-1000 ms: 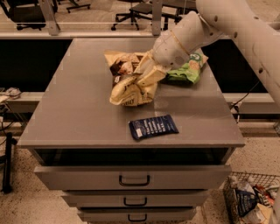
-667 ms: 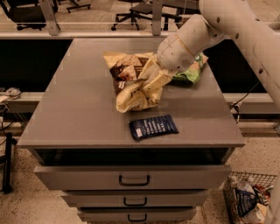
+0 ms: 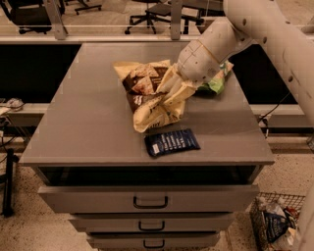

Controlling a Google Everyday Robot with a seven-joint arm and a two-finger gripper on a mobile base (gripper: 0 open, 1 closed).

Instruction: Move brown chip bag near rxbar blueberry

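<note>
The brown chip bag (image 3: pixel 143 93), crinkly with a dark brown centre and cream-yellow ends, lies crumpled and partly lifted in the middle of the grey cabinet top (image 3: pixel 83 122). My gripper (image 3: pixel 172 92) comes in from the upper right and is opening at the bag's right side. The bag's lower cream end hangs just above and left of the rxbar blueberry (image 3: pixel 171 142). The rxbar is a small flat dark blue wrapper with a white patch, lying near the front edge. The fingertips are partly hidden in the bag's folds.
A green chip bag (image 3: pixel 217 82) lies at the right edge of the top, behind my arm (image 3: pixel 211 46). Drawers (image 3: pixel 149 201) sit below the front edge. A wire basket with rubbish (image 3: pixel 274 223) stands on the floor at lower right. Office chairs (image 3: pixel 152 12) stand behind.
The gripper has dragged the brown chip bag towards the front and a little right, so its lower end is now closer to the rxbar. The rxbar and green bag have not moved.
</note>
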